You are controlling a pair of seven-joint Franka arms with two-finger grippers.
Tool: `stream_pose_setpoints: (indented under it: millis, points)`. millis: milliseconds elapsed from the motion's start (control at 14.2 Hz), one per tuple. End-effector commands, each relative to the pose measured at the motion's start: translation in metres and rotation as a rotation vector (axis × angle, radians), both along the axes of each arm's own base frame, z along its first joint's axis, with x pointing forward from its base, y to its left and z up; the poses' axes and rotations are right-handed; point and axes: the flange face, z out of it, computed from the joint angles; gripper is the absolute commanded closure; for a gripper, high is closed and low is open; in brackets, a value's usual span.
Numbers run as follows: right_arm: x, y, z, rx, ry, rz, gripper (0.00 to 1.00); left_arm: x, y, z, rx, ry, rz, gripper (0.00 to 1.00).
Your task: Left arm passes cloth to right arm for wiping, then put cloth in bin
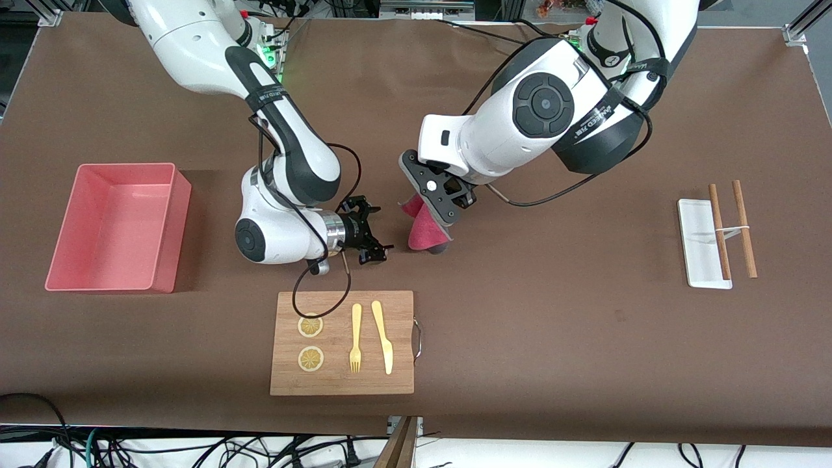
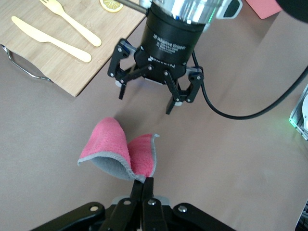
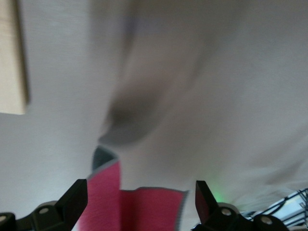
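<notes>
Lying on the brown table (image 1: 585, 338): pink rectangular open-top plastic bin (image 1: 117, 227), at 9 o'clock of the right gripper; wooden cutting board (image 1: 342, 343) with yellow fork (image 1: 355, 338), at 6 o'clock. Hanging over mid-table: left gripper (image 2: 143, 185), pinching one edge of the crimson-pink, grey-backed square cloth (image 1: 426, 231). Facing the cloth from 9 o'clock: right gripper (image 1: 377, 242), fingers (image 2: 171, 103) spread wide, gripping nothing.

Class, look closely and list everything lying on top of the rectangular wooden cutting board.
On the rectangular wooden cutting board: two lemon slices, a yellow plastic fork and a yellow plastic knife. A black cable crosses one slice, hiding part of it.
</notes>
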Motion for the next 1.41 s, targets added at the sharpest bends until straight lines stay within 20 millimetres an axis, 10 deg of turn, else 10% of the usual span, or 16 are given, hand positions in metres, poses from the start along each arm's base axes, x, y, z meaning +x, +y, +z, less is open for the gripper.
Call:
stream_pose_setpoints:
  millis: [0,1201,1342]
  points:
    - [-0.033,0.005,0.019,0.001,0.039,-0.003,0.01,-0.001,0.000,0.002,0.014,-0.019,-0.024,1.00]
    - [-0.079,0.020,-0.003,0.147,0.044,-0.358,0.01,-0.001,0.000,0.006,0.009,-0.025,-0.022,1.00]
    - [-0.080,0.023,-0.003,0.149,0.042,-0.356,0.13,-0.001,0.000,0.006,0.009,-0.025,-0.022,1.00]
